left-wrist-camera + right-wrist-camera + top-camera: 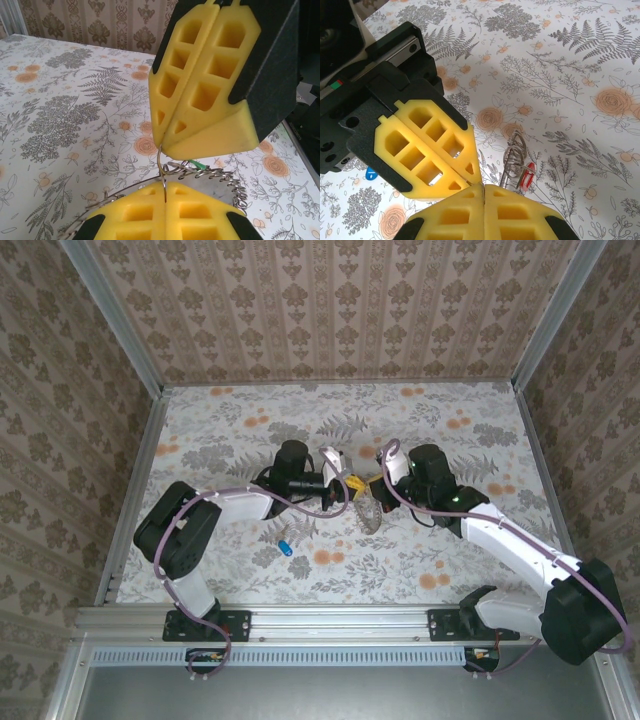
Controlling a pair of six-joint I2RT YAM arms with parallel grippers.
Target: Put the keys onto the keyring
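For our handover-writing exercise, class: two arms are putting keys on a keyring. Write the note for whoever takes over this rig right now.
Left gripper: shut, pinching the wire of the keyring.
Right gripper: shut, tip to tip with the left one, apparently on the same wire.
Red key and green key: hanging close by the ring; I cannot tell whether they are threaded.
Blue key: lying loose on the table, left of the ring.
Left to do: pick up the blue key and thread it on.
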